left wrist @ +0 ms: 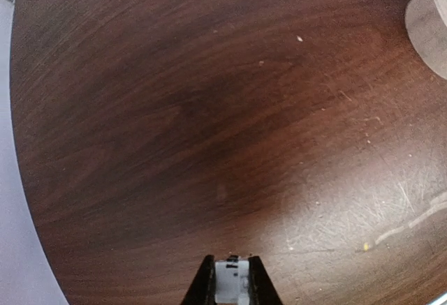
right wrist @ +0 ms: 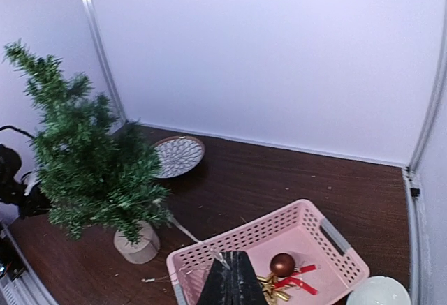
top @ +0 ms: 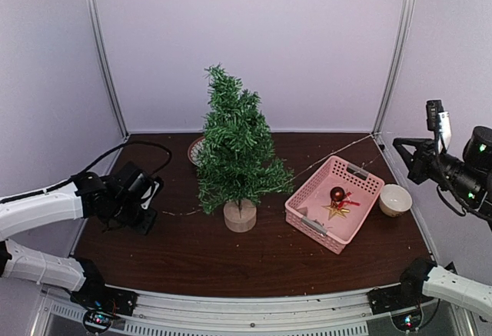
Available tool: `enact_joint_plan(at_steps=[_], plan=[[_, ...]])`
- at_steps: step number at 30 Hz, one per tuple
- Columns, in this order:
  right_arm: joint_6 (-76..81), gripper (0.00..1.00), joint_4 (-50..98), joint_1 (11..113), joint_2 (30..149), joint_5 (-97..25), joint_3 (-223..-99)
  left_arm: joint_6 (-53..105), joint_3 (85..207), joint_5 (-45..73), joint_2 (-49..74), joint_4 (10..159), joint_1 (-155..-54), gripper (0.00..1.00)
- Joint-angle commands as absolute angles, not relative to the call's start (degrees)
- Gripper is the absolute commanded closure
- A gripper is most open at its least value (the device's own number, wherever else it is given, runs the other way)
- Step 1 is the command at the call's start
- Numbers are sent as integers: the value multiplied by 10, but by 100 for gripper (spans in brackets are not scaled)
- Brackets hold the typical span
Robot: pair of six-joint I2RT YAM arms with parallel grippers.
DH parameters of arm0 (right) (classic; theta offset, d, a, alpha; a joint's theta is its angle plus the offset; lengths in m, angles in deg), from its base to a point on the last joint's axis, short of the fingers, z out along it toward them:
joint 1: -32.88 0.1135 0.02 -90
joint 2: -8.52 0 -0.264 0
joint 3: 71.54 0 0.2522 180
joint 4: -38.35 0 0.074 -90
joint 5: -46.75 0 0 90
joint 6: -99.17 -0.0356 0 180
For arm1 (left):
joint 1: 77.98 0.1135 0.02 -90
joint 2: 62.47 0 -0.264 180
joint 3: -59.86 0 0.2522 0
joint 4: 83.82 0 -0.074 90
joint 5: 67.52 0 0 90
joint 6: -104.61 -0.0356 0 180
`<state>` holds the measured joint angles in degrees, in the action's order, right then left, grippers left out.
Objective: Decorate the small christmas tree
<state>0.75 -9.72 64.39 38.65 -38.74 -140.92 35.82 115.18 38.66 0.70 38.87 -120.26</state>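
Note:
The small christmas tree (top: 234,155) stands mid-table on its round wooden stump (top: 240,215), and shows at the left of the right wrist view (right wrist: 87,158). A thin silver string (top: 330,159) runs from the tree's lower right branches up to my right gripper (top: 401,145). That gripper is raised at the far right and shut on the string (right wrist: 183,232), fingertips together (right wrist: 234,277). My left gripper (top: 146,214) is low over the table left of the tree, shut on a small white block (left wrist: 232,277). The stump edge shows at top right (left wrist: 429,22).
A pink basket (top: 307,221) right of the tree holds a red ball (top: 337,194) and a gold star with red ribbon (top: 338,210). A white bowl (top: 395,199) stands beside it. A patterned plate (right wrist: 178,155) lies behind the tree. More string lies on the table (top: 181,213).

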Motion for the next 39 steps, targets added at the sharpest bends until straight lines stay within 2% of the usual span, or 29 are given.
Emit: enact_joint_plan(at_steps=[1,4,7,16,22,26,28,29,35,39], plan=[[-5,100,-124,642,353,-566,-1416,401,1155,410,-20,371,-1158,100],[-4,100,-129,642,340,-586,-1409,406,1159,413,-20,365,-1135,100],[2,100,-125,642,348,-550,-1404,405,1162,396,-6,372,-1129,100],[-20,100,-59,643,492,-122,-1398,367,1163,280,41,416,-1129,100],[-75,100,-15,646,514,-61,-1392,365,1169,283,23,420,-1129,74],[-116,100,5,646,529,-26,-1390,358,1162,255,-41,444,-1130,52],[-136,100,21,647,533,-9,-1383,355,1155,245,-86,456,-1130,37],[-141,100,27,647,534,-2,-1381,351,1152,242,-111,462,-1131,34],[-171,100,67,653,532,43,-1368,324,1130,216,-240,496,-1156,34],[-186,100,99,660,535,64,-1361,298,1119,176,-297,552,-1223,36]])
